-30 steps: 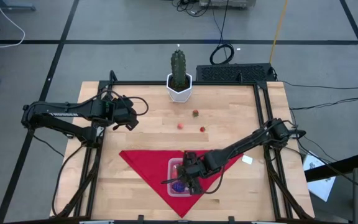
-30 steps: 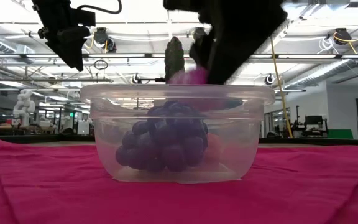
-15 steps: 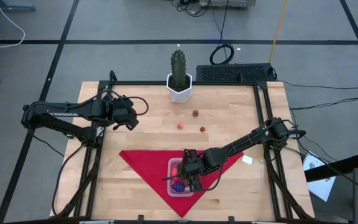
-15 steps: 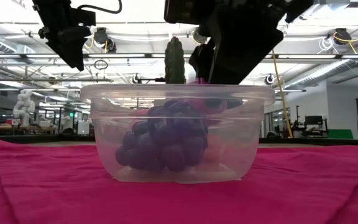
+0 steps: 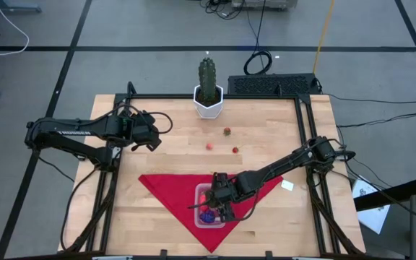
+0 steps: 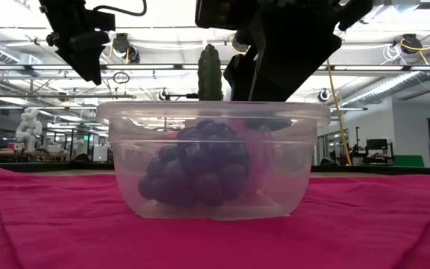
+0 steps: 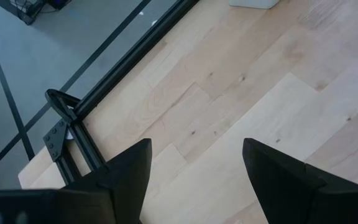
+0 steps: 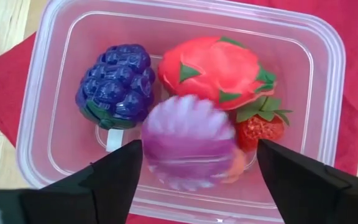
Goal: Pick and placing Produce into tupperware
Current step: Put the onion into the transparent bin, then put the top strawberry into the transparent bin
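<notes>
1. High view: the right claw point(image 5: 219, 206) hangs over the tupperware point(image 5: 202, 193), which sits on the red cloth point(image 5: 166, 189) near the front of the tabletop point(image 5: 172, 152). Three small red produce pieces point(image 5: 227, 131) lie well apart from it, on bare wood near the cactus point(image 5: 207, 79). The left claw point(image 5: 152, 136) waits at the left side, above the wood.

2. Low view: the tupperware shows side-on, with the purple grapes point(image 6: 196, 168) resting on its floor and something pink just beside them. The right arm's dark body sits just above the rim.

3. Left wrist view: the left claw's fingers point(image 7: 129, 171) stand apart over bare wood, with nothing between them.

4. Right wrist view: the right claw's fingers point(image 8: 114, 171) are spread wide and hold nothing. The purple-white striped piece point(image 8: 188, 149) lies in the tupperware, against the grapes, a big red piece point(image 8: 213, 68) and a strawberry point(image 8: 263, 124).

5. The drop looks complete. Lift straight up, with the fingers kept wide, so neither tip catches the rim or drags the container across the cloth. Then swing toward the three loose pieces.
</notes>
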You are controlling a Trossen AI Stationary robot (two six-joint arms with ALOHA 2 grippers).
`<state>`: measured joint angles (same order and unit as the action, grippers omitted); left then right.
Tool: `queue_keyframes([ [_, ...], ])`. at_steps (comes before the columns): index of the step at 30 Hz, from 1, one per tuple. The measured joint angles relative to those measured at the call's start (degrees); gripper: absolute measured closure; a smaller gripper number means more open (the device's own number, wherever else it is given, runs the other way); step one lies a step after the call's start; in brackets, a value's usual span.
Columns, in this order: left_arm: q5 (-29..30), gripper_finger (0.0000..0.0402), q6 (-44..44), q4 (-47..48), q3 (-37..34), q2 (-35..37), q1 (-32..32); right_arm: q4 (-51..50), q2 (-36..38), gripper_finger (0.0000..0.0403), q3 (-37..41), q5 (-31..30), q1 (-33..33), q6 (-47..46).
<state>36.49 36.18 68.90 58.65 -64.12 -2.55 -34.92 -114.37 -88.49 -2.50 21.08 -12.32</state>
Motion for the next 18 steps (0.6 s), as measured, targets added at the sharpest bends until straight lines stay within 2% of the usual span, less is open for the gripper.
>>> queue_keyframes([
  [7, 0.0, 0.0144, 0.0, -0.1, 0.0, 0.0, 0.0, 0.3, 1.4, 0.0092, -0.1, 0.0, 0.0, 0.4],
  [13, 0.0, 0.0144, -0.3, -0.2, 0.0, 0.0, 0.0, -0.9, 5.8, 0.0092, -0.2, -0.7, -0.6, 5.8],
  [18, 0.0, 0.0144, -0.3, -0.2, 0.0, 0.0, 0.0, -4.2, 9.6, 0.0092, -0.3, -10.9, -3.3, 11.6],
])
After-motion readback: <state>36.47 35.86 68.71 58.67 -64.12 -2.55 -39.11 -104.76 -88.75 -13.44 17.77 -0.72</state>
